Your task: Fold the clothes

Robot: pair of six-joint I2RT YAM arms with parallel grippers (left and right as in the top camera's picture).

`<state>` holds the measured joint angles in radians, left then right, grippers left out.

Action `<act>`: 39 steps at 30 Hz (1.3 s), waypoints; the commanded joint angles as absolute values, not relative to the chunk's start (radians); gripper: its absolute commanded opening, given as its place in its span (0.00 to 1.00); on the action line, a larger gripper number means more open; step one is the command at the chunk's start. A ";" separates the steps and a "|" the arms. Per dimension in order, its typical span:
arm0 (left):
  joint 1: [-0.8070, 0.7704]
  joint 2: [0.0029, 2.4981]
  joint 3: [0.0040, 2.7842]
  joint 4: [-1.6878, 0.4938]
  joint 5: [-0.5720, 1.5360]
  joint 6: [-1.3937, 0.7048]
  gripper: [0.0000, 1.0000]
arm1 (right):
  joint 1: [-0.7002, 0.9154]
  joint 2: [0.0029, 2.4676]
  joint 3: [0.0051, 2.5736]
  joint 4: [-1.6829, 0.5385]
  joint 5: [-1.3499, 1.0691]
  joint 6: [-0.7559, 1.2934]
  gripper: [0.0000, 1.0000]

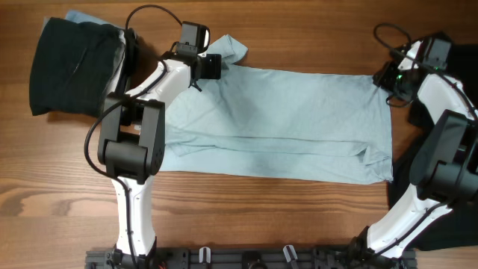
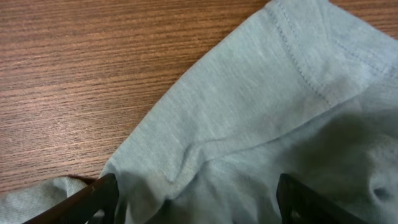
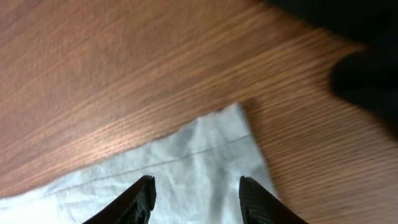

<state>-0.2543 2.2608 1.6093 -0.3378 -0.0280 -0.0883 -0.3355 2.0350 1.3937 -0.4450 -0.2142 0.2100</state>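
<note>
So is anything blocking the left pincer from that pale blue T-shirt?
Nothing visible does. The left pincer hangs open directly over a sleeve of the pale blue cotton T-shirt, with no other thing between them.

Noting colours. T-shirt (image 1: 284, 123) is showing plain pale light blue, with stitching in the same tone. Tabletop (image 1: 299, 224) is reading warm brown with darker wood-grain streaks. I am seeing one black garment (image 1: 71, 66) far left and another black garment (image 1: 455, 232) far right. Left arm (image 1: 168, 82) and right arm (image 1: 437, 90) are showing white shells with black joints.
</note>
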 commanded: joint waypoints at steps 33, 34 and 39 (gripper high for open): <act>-0.249 2.235 1.616 -0.137 0.056 -0.043 0.68 | -0.327 1.960 1.416 -0.509 -0.270 0.205 0.04; -0.249 2.242 1.616 -0.133 0.072 -0.023 0.66 | -0.327 1.949 1.416 -0.516 -0.270 0.205 0.04; -0.249 2.289 1.616 -0.131 0.133 -0.003 0.56 | -0.326 1.928 1.416 -0.539 -0.270 0.210 0.04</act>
<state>-0.2539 2.2436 1.6093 -0.1333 0.0532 -0.0433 -0.3325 1.9491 1.4147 -0.5240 -0.2543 0.2146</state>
